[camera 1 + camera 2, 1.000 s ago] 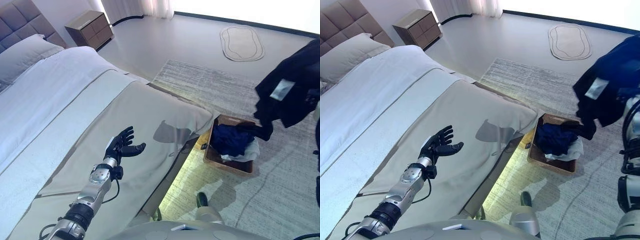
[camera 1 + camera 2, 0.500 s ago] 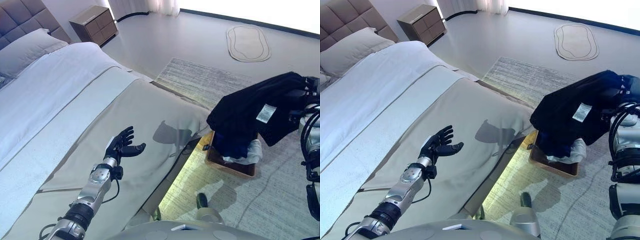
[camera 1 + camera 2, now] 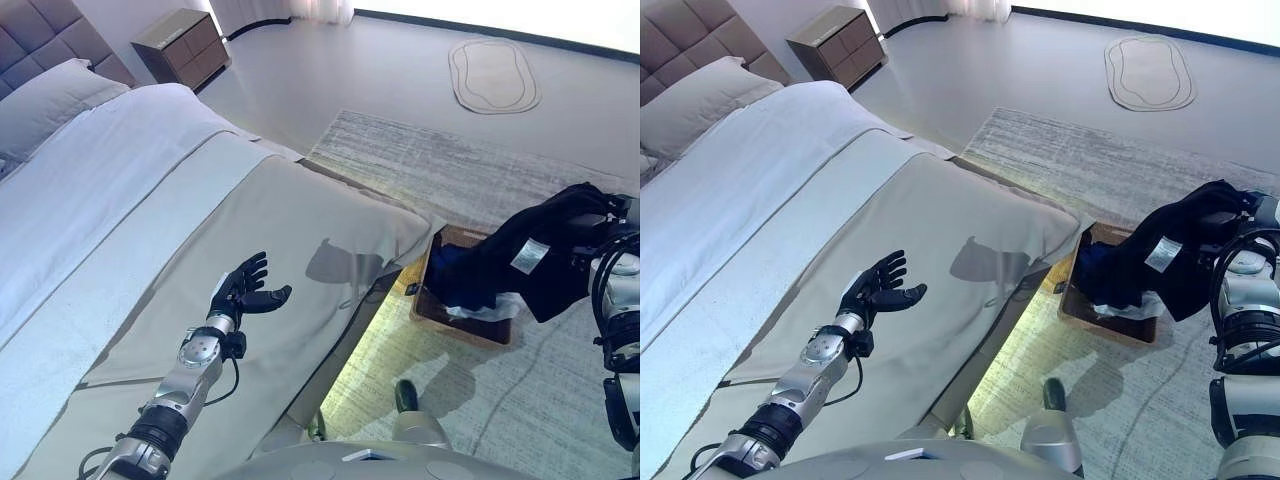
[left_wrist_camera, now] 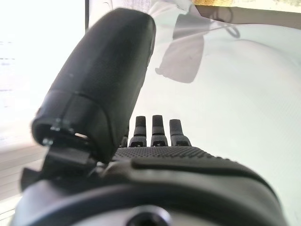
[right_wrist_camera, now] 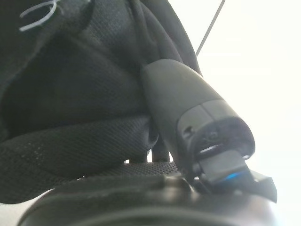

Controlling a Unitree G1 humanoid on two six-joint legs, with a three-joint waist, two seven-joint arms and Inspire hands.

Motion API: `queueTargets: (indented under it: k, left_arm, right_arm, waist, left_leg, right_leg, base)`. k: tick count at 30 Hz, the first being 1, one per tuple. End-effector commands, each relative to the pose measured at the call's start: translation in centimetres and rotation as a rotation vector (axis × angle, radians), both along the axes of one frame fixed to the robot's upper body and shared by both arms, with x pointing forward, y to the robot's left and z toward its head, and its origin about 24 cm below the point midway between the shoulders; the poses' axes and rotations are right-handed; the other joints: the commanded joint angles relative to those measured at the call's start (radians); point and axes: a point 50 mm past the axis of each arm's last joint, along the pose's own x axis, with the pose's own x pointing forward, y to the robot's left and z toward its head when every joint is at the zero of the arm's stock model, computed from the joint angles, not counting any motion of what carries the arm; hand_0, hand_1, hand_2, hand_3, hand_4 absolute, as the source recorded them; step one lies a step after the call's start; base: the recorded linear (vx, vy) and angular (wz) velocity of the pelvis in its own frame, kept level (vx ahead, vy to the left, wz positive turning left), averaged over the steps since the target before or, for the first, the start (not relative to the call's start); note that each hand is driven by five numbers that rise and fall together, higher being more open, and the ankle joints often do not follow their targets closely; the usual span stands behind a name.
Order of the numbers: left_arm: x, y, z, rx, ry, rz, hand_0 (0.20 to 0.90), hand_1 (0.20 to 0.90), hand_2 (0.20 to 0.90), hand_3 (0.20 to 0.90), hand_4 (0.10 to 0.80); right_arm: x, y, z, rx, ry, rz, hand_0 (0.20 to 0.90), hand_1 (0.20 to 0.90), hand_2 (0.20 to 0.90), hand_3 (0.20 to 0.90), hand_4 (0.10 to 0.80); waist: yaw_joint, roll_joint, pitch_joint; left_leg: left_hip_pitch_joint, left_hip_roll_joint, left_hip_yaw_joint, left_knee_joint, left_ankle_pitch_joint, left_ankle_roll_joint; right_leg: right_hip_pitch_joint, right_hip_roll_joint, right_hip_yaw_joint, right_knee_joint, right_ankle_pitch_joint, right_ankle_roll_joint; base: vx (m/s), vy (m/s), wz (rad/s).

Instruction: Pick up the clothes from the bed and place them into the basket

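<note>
Over on the left, the bed [image 3: 150, 200] looks bare of clothes from where I'm standing, just the white sheet, a pillow [image 3: 50, 105] up by the headboard and a nightstand [image 3: 180, 45] past it. The left hand [image 3: 243, 290] hangs just over the tan cover near the foot of the bed, fingers relaxed and spread, holding nothing. It's well away from the action.

Moving right, the basket [image 3: 455, 318] sits on the rug [image 3: 450, 170] just beside the foot corner of the bed, and there's already something dark blue and something white in it.

Then the right hand [image 5: 188, 113], at the far right: its thumb is pressed into the black garment [image 3: 1170, 265] and the cloth is bunched right against the palm, so I'd say it's clamped on it. The garment stretches like a long drape from that hand down and leftward, with its lower end hanging into or over the basket; can't tell if it's touching the stuff inside.

So the key thing: the basket lies left of and below the right hand, along the line of the cloth. My guess is that letting go now would drop most of it in, though the end near the hand sits past the basket's rim and could flop onto the rug.
</note>
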Motion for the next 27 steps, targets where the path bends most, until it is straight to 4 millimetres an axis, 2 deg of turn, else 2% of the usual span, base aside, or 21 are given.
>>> queueTargets:
  k: [1,10,27]
  left_arm:
    - [2.5,0.7,3.4,0.033,-0.182,-0.007,0.900,0.900,0.900,0.900,0.800]
    - [2.4,0.8,3.4,0.033,-0.182,-0.010,0.900,0.900,0.900,0.900,0.800]
    - [2.2,1.0,3.2,0.047,-0.170,-0.010,0.900,0.900,0.900,0.900,0.800]
  right_arm:
    - [1.9,0.8,6.4,-0.139,-0.227,0.091,0.900,0.900,0.900,0.900,0.800]
    - [2.1,1.2,6.1,-0.130,-0.210,0.114,0.900,0.900,0.900,0.900,0.800]
    - [2.5,1.8,5.3,-0.108,-0.178,0.146,0.900,0.900,0.900,0.900,0.800]
  waist:
    - [0.008,-0.088,-0.041]
    - [0.011,-0.085,-0.035]
    - [0.022,-0.109,-0.044]
  left_leg:
    - [-0.018,0.002,-0.048,0.053,-0.083,-0.054]
    - [-0.023,-0.001,-0.049,0.053,-0.082,-0.053]
    - [-0.021,0.002,-0.056,0.055,-0.085,-0.047]
  right_leg:
    - [-0.005,0.008,-0.040,0.042,-0.061,-0.018]
    - [-0.008,0.005,-0.040,0.039,-0.059,-0.018]
    - [-0.002,0.010,-0.041,0.040,-0.059,-0.018]
  base:
    - [0.000,0.000,0.00]
    - [0.000,0.000,0.00]
    - [0.000,0.000,0.00]
